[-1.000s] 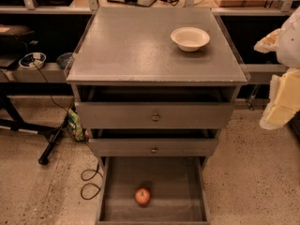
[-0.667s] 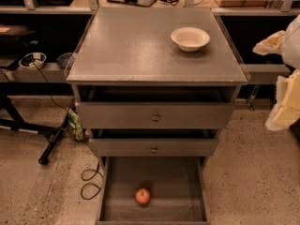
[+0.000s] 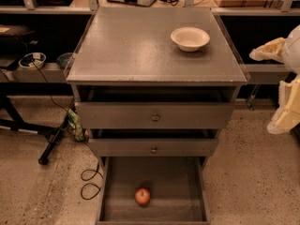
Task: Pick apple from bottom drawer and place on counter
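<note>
The small red apple (image 3: pixel 142 196) lies on the floor of the open bottom drawer (image 3: pixel 115 191), near its front and slightly left of centre. The grey counter (image 3: pixel 136 46) tops the cabinet above it. My gripper (image 3: pixel 285 112) is at the far right edge of the camera view, beside the cabinet above the height of the counter top. It is well above and to the right of the apple and holds nothing that I can see.
A shallow white bowl (image 3: pixel 190 38) sits on the counter's back right. Two drawer fronts with knobs (image 3: pixel 155 117) are above the open drawer. A black stand leg (image 3: pixel 51 144), a cable (image 3: pixel 90 184) and a green packet (image 3: pixel 75 124) lie on the floor at left.
The arm at the right edge has drifted slightly down and to the right. The apple, the drawer and the bowl have not moved.
</note>
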`<state>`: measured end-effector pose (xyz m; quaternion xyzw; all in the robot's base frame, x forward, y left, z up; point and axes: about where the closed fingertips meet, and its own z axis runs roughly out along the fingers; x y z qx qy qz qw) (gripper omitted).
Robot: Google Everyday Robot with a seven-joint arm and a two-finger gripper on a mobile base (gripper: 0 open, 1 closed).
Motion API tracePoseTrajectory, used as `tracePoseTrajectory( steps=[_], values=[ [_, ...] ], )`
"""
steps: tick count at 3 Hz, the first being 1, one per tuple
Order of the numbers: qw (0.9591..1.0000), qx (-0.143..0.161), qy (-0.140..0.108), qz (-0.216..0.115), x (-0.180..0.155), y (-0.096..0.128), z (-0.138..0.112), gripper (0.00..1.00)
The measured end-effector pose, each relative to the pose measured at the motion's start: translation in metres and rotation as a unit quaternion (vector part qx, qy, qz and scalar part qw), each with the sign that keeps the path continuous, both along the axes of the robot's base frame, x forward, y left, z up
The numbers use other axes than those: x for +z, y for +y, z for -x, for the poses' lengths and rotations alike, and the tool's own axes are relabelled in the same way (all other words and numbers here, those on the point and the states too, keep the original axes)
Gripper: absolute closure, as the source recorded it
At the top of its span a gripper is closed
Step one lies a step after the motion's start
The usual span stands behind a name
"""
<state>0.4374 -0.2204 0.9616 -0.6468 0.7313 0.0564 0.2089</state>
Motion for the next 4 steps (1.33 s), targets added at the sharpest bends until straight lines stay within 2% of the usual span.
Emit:
tracePoseTrajectory(
  steps=[1,2,3,4],
  values=[
    [0.9995,0.005,-0.012,-0.030,-0.006,-0.001,-0.001,0.00],
    [0.9988,-0.002,-0.024,-0.043,-0.022,0.002,-0.004,0.00],
    [0.9977,-0.009,-0.039,-0.055,-0.057,0.011,-0.013,0.00],
    [0.9978,-0.018,-0.040,-0.050,-0.094,0.018,-0.023,0.00]
  ],
)
